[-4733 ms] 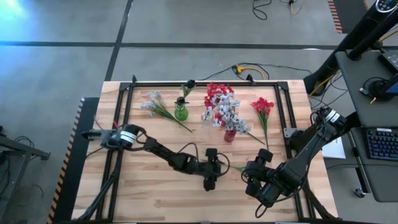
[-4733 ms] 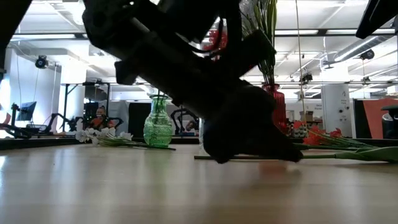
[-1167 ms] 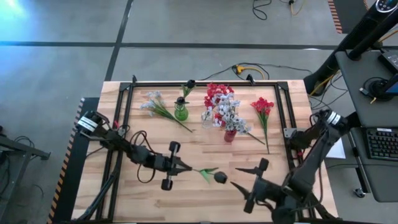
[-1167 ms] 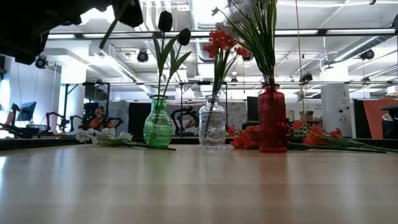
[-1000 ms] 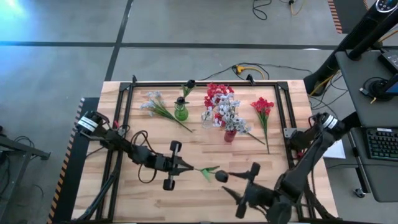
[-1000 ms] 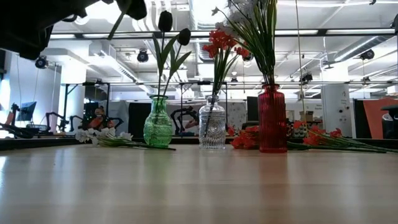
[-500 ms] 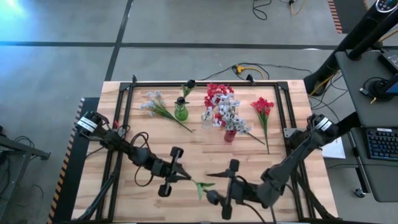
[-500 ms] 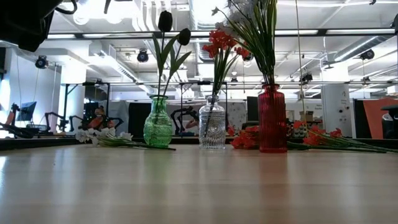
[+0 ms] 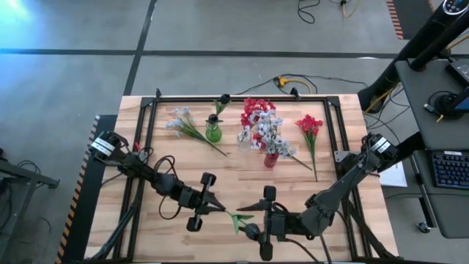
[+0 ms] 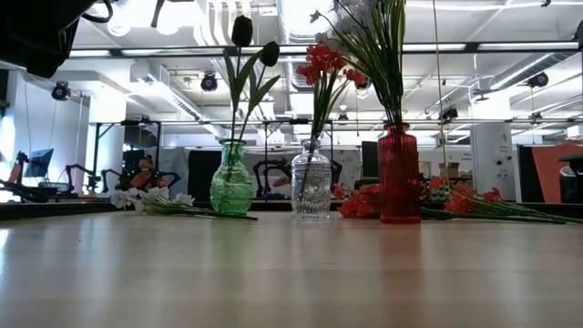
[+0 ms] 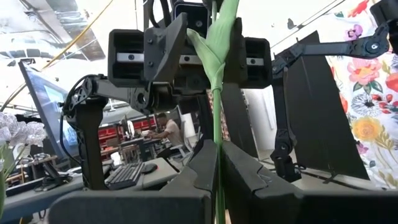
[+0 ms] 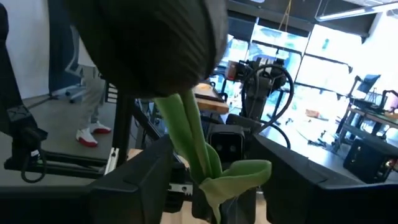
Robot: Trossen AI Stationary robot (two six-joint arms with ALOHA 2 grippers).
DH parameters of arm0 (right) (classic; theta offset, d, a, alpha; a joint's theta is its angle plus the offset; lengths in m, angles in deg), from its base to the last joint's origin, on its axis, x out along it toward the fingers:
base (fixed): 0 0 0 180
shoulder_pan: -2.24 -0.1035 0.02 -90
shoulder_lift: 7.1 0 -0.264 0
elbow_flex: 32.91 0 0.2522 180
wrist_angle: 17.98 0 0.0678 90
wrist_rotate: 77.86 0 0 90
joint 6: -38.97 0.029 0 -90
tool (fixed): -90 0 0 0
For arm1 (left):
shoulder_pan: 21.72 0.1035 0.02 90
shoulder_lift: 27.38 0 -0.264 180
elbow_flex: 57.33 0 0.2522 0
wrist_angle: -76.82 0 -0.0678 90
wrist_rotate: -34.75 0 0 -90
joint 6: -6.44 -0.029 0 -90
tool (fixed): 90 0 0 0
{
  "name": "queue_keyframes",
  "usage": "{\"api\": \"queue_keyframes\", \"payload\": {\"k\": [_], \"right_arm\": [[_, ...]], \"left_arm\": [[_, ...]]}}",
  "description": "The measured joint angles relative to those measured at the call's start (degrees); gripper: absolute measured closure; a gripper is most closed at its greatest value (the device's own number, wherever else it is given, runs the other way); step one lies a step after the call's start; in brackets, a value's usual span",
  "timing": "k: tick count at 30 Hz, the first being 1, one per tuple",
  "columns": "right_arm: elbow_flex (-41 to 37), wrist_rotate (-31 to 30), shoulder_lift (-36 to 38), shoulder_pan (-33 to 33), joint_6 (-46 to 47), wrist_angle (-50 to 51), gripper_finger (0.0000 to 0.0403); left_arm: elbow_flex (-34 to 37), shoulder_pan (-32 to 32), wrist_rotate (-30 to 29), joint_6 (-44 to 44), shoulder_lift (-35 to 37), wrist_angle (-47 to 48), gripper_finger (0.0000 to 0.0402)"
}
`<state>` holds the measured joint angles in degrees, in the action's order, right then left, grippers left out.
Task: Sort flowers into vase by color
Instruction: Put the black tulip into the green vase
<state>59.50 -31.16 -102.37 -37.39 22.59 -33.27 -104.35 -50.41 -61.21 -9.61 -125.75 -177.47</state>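
Observation:
My left gripper (image 9: 218, 210) is high over the table's near middle, shut on a dark-budded flower (image 9: 242, 221) whose stem runs out to a leaf and a near-black bud (image 9: 251, 232). My right gripper (image 9: 256, 222) faces it from the right, open. Its fingers stand on either side of the stem just below the bud (image 12: 149, 43) and touch nothing. At the far middle stand a green vase (image 10: 230, 179) with dark buds, a clear vase (image 10: 311, 185) with red blossoms and a red vase (image 10: 399, 173) with pale blossoms. My left gripper pinches the flower's green stem (image 11: 217, 134) between its two fingers, well below the leaf. The fingers come about level from the table's left and point slightly up. The flower is lifted clear of the table and sticks out beyond the fingertips, bud end toward my right gripper.
A pale spray (image 9: 183, 123) lies on the table left of the green vase. A red spray (image 9: 310, 129) lies right of the red vase. A black frame (image 9: 242, 97) runs round the wooden top. Bare wood lies between the vases and the grippers.
My right gripper has swung from the near right toward the table's left, up to the bud, and now brackets the stem. The flower's bud end now reaches toward my right gripper, while my left gripper has shut on the stem and risen.

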Motion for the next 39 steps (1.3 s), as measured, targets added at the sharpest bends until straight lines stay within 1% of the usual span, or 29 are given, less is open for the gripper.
{"api": "queue_keyframes", "payload": {"k": [3, 10, 13, 16, 18, 20, 24, 28, 34, 36, 39], "right_arm": [[0.02, 0.01, 0.0, 0.01, -0.17, 0.03, 0.0236], [0.02, 0.01, 0.0, 0.04, -1.0, 0.52, 0.0334], [0.02, 0.03, 0.0, 0.04, -1.55, 0.52, 0.0369], [0.02, 0.03, 0.0, 0.04, -2.24, 0.46, 0.0388], [0.04, 0.01, 0.02, 0.02, -2.48, 0.43, 0.0389], [0.04, 0.01, 0.02, 0.04, -2.48, 0.45, 0.0387], [0.04, 0.01, 0.02, 0.04, -2.63, 0.59, 0.0386], [0.04, -0.17, 0.53, 0.04, -2.88, 0.67, 0.0386], [0.04, -0.19, 2.8, 0.04, -3.16, 1.6, 0.0386], [0.04, -0.18, 4.04, 0.28, -3.15, 2.94, 0.0386], [1.37, -0.65, 5.92, 0.66, -2.98, 6.69, 0.0385]], "left_arm": [[0.0, 0.0, -0.02, 0.02, 0.0, 0.02, 0.0401], [0.0, 0.0, -0.04, 0.02, 0.0, 0.02, 0.0401], [-0.03, 0.0, -0.04, 0.02, 0.0, 0.02, 0.0401], [-0.29, 0.0, -0.49, 0.14, -0.02, 0.02, 0.0401], [-0.56, 0.0, -2.25, 0.63, -0.04, 0.0, 0.0401], [-0.61, 0.0, -2.77, 0.68, -0.04, 0.0, 0.0393], [-0.66, 0.0, -3.08, 1.32, -0.04, -0.28, 0.0354], [-0.01, 0.0, -3.17, 2.61, -0.04, -0.34, 0.0292], [1.66, -0.04, -9.27, 5.01, -0.04, -0.26, 0.0192], [2.57, -0.04, -9.69, 5.96, -0.02, 0.61, 0.0167], [4.37, -0.15, -9.65, 8.62, -0.02, 2.97, 0.0143]]}}
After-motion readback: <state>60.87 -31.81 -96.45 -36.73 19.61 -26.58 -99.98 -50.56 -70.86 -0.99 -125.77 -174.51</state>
